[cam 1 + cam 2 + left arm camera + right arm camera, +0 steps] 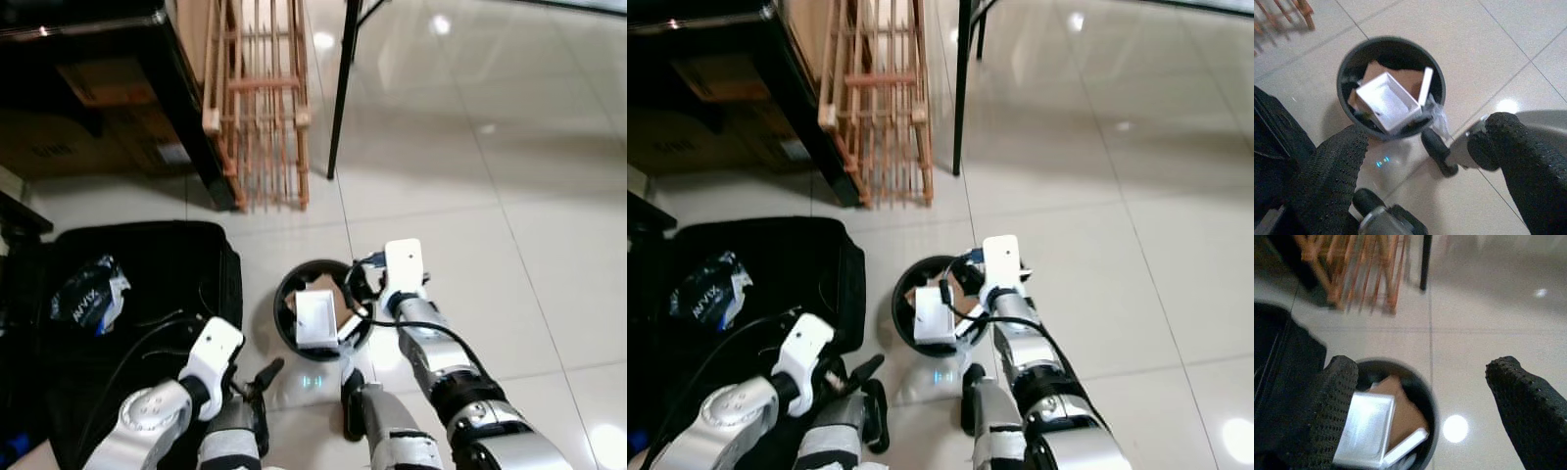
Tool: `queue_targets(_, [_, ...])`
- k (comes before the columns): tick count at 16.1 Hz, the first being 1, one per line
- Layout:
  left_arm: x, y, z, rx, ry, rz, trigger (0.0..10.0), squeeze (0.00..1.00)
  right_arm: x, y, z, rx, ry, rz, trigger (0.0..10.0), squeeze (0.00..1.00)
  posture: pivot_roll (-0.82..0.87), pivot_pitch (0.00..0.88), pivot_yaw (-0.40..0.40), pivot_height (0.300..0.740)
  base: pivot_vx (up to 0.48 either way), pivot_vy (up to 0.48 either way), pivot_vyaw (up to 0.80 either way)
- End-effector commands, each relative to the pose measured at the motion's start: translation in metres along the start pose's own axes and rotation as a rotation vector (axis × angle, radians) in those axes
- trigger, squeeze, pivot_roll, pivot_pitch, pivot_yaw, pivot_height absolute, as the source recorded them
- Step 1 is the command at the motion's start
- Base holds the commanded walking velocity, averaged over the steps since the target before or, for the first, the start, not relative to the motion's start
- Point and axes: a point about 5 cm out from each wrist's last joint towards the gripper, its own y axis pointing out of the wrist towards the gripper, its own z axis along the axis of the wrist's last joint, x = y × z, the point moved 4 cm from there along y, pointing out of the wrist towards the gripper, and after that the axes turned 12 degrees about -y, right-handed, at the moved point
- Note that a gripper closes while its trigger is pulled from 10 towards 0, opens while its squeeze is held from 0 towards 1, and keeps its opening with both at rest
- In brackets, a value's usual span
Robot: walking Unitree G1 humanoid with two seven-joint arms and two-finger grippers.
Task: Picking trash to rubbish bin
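A round black rubbish bin [286, 311] stands on the tiled floor just in front of me. Inside it lie an open white box [315, 315], its lid [1425, 86] and a piece of brown cardboard [1403, 78]. Crumpled clear plastic [1438, 115] hangs at the bin's near rim. My right gripper [359, 294] hovers over the bin's right edge, open, with nothing between its fingers [1518, 396]. My left gripper [263, 392] is low, beside the bin's near left side, open and empty too.
A black open bag [186, 264] lies on the floor to the left, with a blue and white packet [90, 294] on it. Behind the bin stand a wooden rack [260, 98], a black table leg [341, 88] and a dark cabinet [108, 88].
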Motion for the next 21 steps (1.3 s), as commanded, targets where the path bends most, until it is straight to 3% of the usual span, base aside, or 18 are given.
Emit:
queue_targets(1, [-0.006, 0.0, -0.002, 0.005, -0.004, 0.035, 10.0, 0.0, 0.007, -0.007, 0.001, 0.019, -0.015, -0.044, 10.0, 1.0, 0.13, 0.215, 0.002, 0.74, 0.0, 0.0, 0.0])
queue_targets(4, [-0.008, 0.007, 0.011, 0.042, 0.016, 0.063, 10.0, 0.0, 0.019, -0.014, 0.011, 0.054, -0.028, -0.1, 10.0, 1.0, 0.13, 0.196, 0.007, 0.74, 0.0, 0.0, 0.0])
queue_targets(7, [0.003, 0.014, 0.04, 0.137, 0.017, 0.05, 10.0, 0.0, 0.032, -0.026, 0.023, 0.083, -0.021, -0.155, 10.0, 1.0, 0.12, 0.19, 0.005, 0.74, 0.0, 0.0, 0.0])
queue_targets(11, [0.028, 0.017, 0.103, 0.332, 0.068, 0.014, 10.0, 0.0, 0.047, -0.04, 0.042, 0.104, -0.065, -0.212, 10.0, 1.0, 0.09, 0.176, 0.003, 0.74, 0.0, 0.0, 0.0])
queue_targets(14, [0.03, 0.017, 0.137, 0.445, 0.066, 0.058, 10.0, 0.0, 0.064, -0.053, 0.045, 0.104, -0.026, -0.229, 10.0, 1.0, 0.08, 0.156, 0.002, 0.74, 0.0, 0.0, 0.0])
queue_targets(17, [0.034, 0.02, 0.145, 0.47, 0.044, 0.063, 10.0, 0.0, 0.081, -0.062, 0.044, 0.088, -0.039, -0.265, 10.0, 1.0, 0.05, 0.142, -0.002, 0.74, 0.0, 0.0, 0.0])
queue_targets(21, [0.043, 0.025, 0.149, 0.483, 0.026, 0.049, 10.0, 0.0, 0.085, -0.068, 0.049, 0.075, -0.061, -0.264, 10.0, 1.0, 0.03, 0.132, -0.017, 0.74, 0.0, 0.0, 0.0])
